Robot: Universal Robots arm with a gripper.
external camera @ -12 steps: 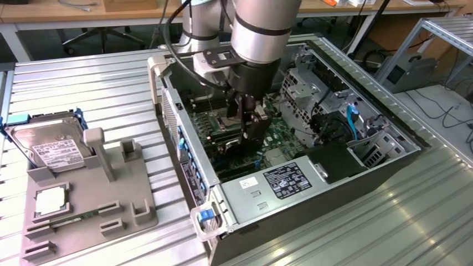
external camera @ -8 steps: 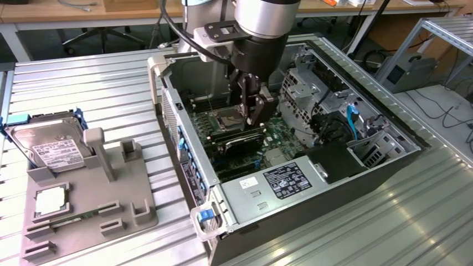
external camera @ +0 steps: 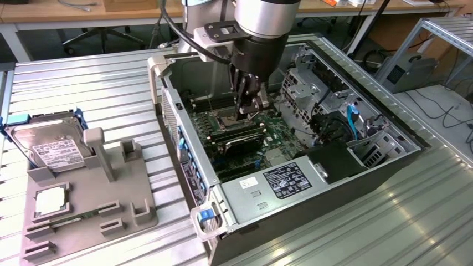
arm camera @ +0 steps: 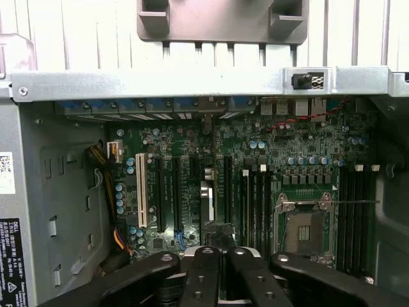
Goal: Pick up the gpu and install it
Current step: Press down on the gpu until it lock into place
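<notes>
My gripper [external camera: 248, 110] hangs inside the open computer case [external camera: 171, 111], low over the motherboard [external camera: 277, 136]. Its black fingers [arm camera: 206, 272] stand pressed together with nothing visibly between them, so the gripper [arm camera: 223, 256] is shut. Just beyond the fingertips, what looks like the gpu [arm camera: 206, 201] stands edge-on in one of the long expansion slots. In the exterior view it shows as a dark card [external camera: 238, 145] in the slot area, below the gripper. The empty processor socket [arm camera: 307, 224] lies to one side of the fingers.
A grey parts holder [external camera: 88, 205] lies on the ribbed metal table at the exterior view's left. It carries a silver hard drive [external camera: 52, 147], a square chip [external camera: 50, 200] and a green memory stick [external camera: 70, 217]. Drive cages and cables [external camera: 347, 124] crowd the case's far side.
</notes>
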